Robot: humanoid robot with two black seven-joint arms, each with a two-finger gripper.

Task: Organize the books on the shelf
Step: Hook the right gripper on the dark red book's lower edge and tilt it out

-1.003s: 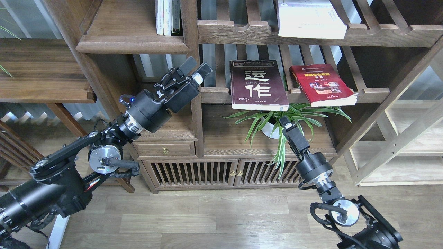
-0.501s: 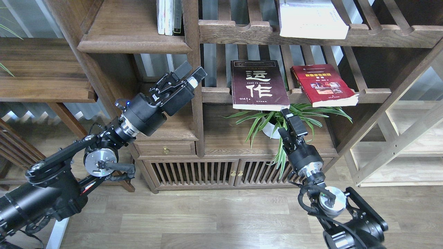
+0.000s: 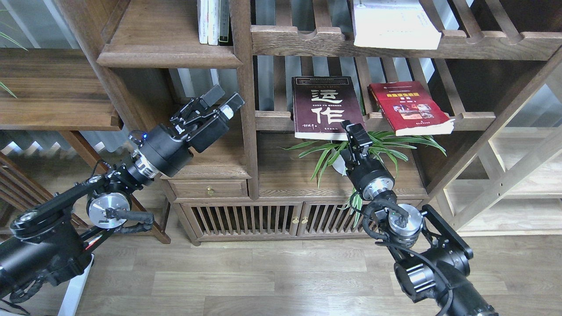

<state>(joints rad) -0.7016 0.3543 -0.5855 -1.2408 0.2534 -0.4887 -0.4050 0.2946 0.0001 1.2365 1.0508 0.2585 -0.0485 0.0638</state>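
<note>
The dark maroon book [image 3: 327, 107] and the bright red book [image 3: 408, 107] lie on the middle slatted rack. The thick white book [image 3: 395, 22] lies on the upper slatted rack. The solid shelf [image 3: 167, 55] with a rounded front lip is at the upper left and holds thin upright books [image 3: 213, 22]. My left gripper [image 3: 223, 99] is open and empty, below that shelf and left of the bookcase post. My right gripper [image 3: 354, 131] is seen dark and end-on, just below the maroon book's front edge; its fingers cannot be told apart.
A potted spider plant [image 3: 373, 145] stands under the middle rack, right around my right arm. A drawer with a brass knob [image 3: 210, 190] sits below my left gripper. Slatted cabinet doors [image 3: 272, 219] are at the bottom. A light wooden frame [image 3: 505, 184] stands at the right.
My left gripper has moved down and to the left, away from the post, still open. My right gripper has moved up and left, closer to the maroon book's front edge.
</note>
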